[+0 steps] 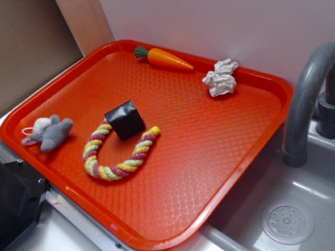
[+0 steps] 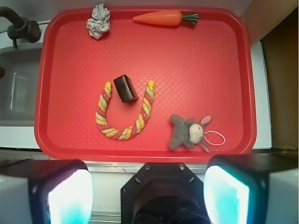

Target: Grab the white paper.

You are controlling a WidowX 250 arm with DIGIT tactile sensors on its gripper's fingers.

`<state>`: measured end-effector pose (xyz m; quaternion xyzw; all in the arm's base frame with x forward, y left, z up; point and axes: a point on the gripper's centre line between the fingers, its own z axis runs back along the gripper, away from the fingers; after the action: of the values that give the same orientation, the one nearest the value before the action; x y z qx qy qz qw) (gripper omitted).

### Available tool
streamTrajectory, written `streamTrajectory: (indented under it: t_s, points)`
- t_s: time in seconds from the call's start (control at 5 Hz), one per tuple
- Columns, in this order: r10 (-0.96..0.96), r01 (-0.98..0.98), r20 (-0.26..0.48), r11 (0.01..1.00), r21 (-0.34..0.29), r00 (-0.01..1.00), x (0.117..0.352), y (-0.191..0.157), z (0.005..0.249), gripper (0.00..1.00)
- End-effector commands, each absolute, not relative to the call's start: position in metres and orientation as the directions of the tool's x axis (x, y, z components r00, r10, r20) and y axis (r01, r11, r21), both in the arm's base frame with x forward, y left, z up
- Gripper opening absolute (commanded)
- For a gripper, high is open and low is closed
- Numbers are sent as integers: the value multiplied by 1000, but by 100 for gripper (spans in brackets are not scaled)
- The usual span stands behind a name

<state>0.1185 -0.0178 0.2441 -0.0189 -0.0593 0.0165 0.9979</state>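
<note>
Since nothing's been touched yet, everything just sits loose on the red tray (image 1: pixel 172 209), and in the outside view the white paper (image 1: pixel 221 77) is a crumpled wad up at about 1 o'clock, near the back rim and close to the carrot's tip. The carrot (image 1: pixel 163 58) lies along the far edge at 12, the black cube (image 1: pixel 124 120) sits in the mouth of the rope loop (image 1: pixel 118 157) near the middle, and the plush mouse (image 1: pixel 48 132) is over at 9. A grey faucet (image 1: pixel 306 99) curves up at 3, beside the tray.

Looking from the wrist view, the tool (image 2: pixel 148 193) hangs high above the near rim, its two pads (image 2: pixel 70 198) spread wide with nothing between them. From here the paper is at roughly 11 o'clock, far corner, up against the rim with the carrot's tip close by, but I'd guess a straight drop onto it works fine.
</note>
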Motion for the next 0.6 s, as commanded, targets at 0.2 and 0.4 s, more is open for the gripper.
streamTrajectory:
  t_s: [0.2,0.4]
  points:
    - [108,-83,212,988,-127,971,141,-35,228,100]
    - [175,-111,239,959,-259,955,166,-48,211,100]
